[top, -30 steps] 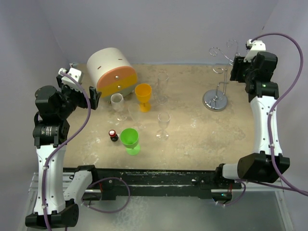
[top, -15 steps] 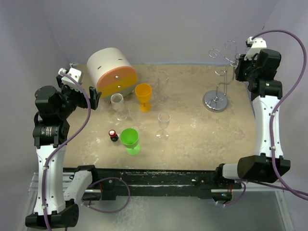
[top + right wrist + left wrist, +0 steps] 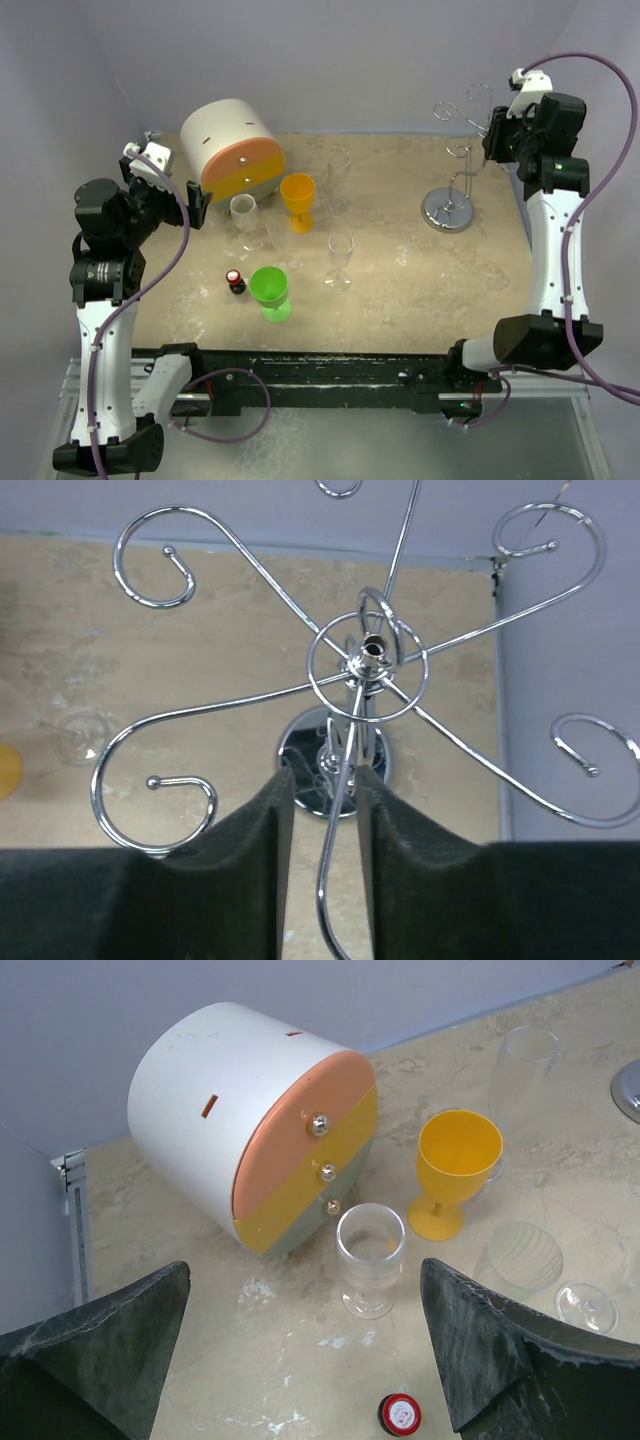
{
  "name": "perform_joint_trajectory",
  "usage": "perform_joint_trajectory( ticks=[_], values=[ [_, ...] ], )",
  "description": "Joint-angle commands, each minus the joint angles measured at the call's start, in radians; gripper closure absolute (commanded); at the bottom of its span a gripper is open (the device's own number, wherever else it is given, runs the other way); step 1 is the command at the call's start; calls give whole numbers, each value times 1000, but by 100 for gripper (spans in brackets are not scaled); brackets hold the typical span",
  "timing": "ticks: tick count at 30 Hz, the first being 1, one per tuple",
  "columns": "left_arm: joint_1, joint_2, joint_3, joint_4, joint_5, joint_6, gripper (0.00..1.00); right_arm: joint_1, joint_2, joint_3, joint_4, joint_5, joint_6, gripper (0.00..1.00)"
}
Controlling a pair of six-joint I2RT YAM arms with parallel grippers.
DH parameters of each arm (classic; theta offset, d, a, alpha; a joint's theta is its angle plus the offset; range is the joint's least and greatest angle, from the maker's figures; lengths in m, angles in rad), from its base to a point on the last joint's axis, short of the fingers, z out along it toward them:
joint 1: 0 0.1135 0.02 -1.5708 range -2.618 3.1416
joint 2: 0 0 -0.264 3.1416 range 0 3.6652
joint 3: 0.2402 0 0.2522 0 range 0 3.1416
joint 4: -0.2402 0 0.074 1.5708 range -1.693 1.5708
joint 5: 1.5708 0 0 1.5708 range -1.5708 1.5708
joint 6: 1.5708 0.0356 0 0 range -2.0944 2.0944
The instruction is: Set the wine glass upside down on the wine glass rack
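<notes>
The wine glass rack (image 3: 447,208) stands at the back right, its curly arms spread round the hub (image 3: 368,660) in the right wrist view. My right gripper (image 3: 497,140) hovers at the rack's top. Its jaws (image 3: 325,775) stand a narrow gap apart, open, with one wire arm running between them and not pinched. A clear wine glass (image 3: 340,258) stands upright mid-table, with other clear glasses (image 3: 370,1265) nearby. My left gripper (image 3: 305,1270) hangs wide open over the left side (image 3: 188,192), holding nothing.
A white drum-shaped drawer box (image 3: 232,148) sits back left. An orange goblet (image 3: 297,200), a green goblet (image 3: 270,292) and a small red-capped bottle (image 3: 235,281) stand among the glasses. The right wall runs close behind the rack.
My right gripper has lifted and drawn back a little at the rack's top, and its jaws have narrowed. The left arm and the glasses have not moved.
</notes>
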Motion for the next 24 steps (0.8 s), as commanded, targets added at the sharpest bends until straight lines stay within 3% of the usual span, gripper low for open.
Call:
perform_joint_trajectory(
  ticks=[1, 5, 9, 19, 24],
  values=[
    [9, -5, 1, 55, 31, -10, 1, -1, -19, 39, 101, 54, -24, 59],
    [9, -4, 1, 55, 33, -10, 1, -1, -9, 43, 148, 70, -25, 47],
    [10, -4, 0, 55, 34, -10, 1, -1, 37, 76, 155, 75, -25, 44],
    [10, -2, -6, 56, 36, -7, 1, -1, 155, 146, 171, 86, -40, 47],
    [9, 2, -9, 59, 37, -7, 1, -1, 168, 132, 179, 37, -59, 62]
  ],
)
